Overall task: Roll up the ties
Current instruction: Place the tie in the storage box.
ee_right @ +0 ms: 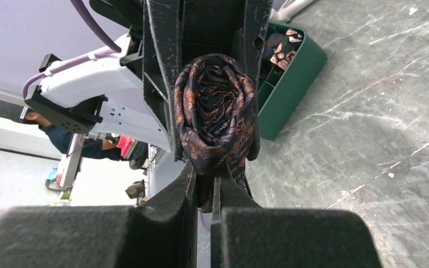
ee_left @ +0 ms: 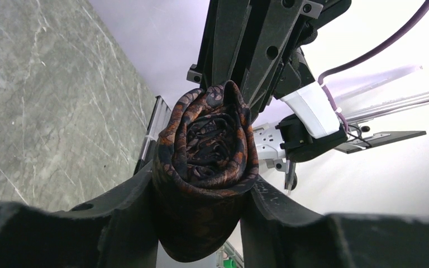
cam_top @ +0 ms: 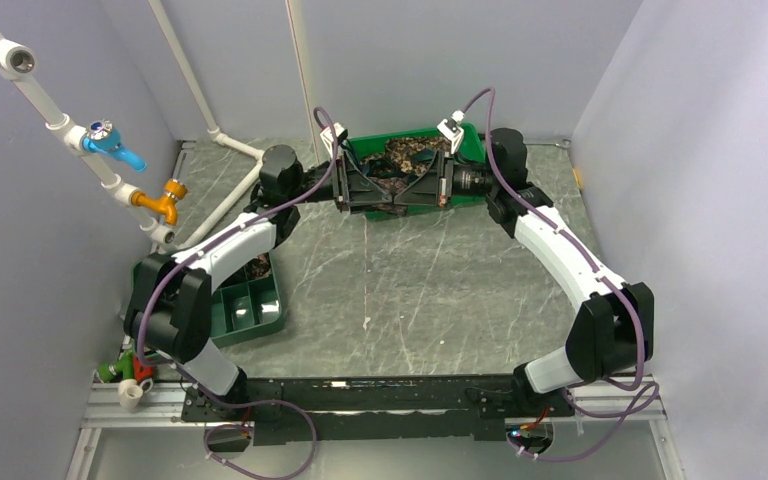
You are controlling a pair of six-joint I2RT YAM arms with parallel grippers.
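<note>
rolled tie [ee_left: 204, 162] hangs in the air between the two claws, above the table [cam_top: 410, 290] and just in front of the green bin [cam_top: 472, 148] at the far side. it is a tight spiral of dark fabric with an orange-brown pattern. the left gripper [ee_left: 201, 192] presses its fingers against both sides of the roll, clamping it at a medium width. the right gripper [ee_right: 204, 174] faces it from the other side, jaws almost together, pinching a fold of cloth at the roll's outer edge. more mottled ties [cam_top: 407, 157] lie loose in the bin behind. a compartment tray [cam_top: 250, 305], also green, sits beside the left arm.
</note>
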